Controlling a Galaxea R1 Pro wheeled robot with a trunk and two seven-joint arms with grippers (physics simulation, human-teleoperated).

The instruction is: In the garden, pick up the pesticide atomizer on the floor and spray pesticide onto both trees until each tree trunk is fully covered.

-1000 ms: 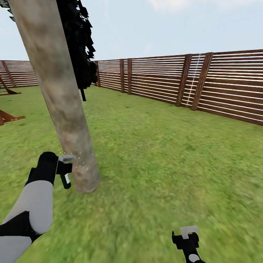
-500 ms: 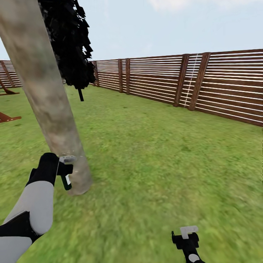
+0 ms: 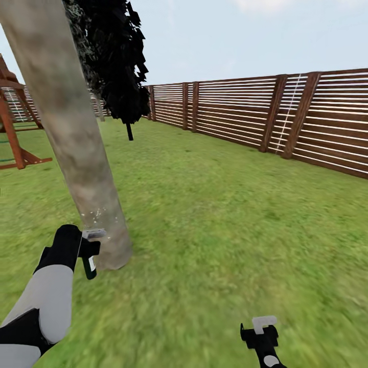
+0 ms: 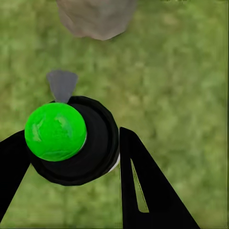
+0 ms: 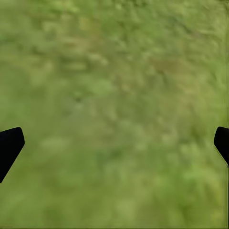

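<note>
1. Head view: left claw (image 3: 88, 251) sits lower left of frame, clamped on the pesticide atomizer (image 3: 90, 255), a dark bottle w/ grey nozzle head on top.
2. Atomizer is just beside the base of the tree trunk (image 3: 66, 122), nozzle end toward the bark; touching or not, can't tell.
3. Trunk is thick, mottled beige-grey, leaning toward upper left of frame, foot in the lawn (image 3: 214, 214) at lower left centre.
4. Pesticide (image 3: 99, 212): a few fine white specks on the bark just above the nozzle, low on the trunk. Rest of visible bark looks bare.
5. Left wrist view: atomizer (image 4: 71, 138) seen from above, bright green round cap on a black body, held between the two black fingers (image 4: 143, 191); grey nozzle points at the trunk base (image 4: 95, 19) at top of frame, grass between them.
6. Right claw (image 3: 263, 335) at bottom right of head view, well apart from trunk. Right wrist view: fingertips (image 5: 9, 145) at far left and right edges, spread wide, nothing but blurred grass between.
7. Background: brown slat fence (image 3: 266, 117) across right and centre, dark cypress-like tree (image 3: 120, 66) behind the trunk, wooden play tower (image 3: 13, 128) at left edge.
</note>
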